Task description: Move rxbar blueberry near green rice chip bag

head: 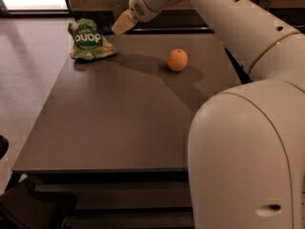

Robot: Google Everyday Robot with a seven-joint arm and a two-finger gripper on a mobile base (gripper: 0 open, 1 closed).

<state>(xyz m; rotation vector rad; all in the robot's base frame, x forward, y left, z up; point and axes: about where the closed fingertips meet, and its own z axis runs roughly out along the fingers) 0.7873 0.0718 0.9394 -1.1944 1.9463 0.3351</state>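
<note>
A: Setting?
B: Dark grey surface (109, 128), pale floor at 9 o'clock, wood-panel wall along 12.
A: Task things?
B: Green rice chip bag (88, 41), crinkled, white lettering toward the camera, on the surface's 10 o'clock corner. Rxbar blueberry: can't make it out from here.
A: Claw?
B: Claw (122, 24) is raised above the far edge, at 2 o'clock from the bag, near it but not touching. Wide or narrow, cannot tell.
A: Anything else?
B: Orange (177, 59) at 4 o'clock from the claw, well apart from the bag.
</note>
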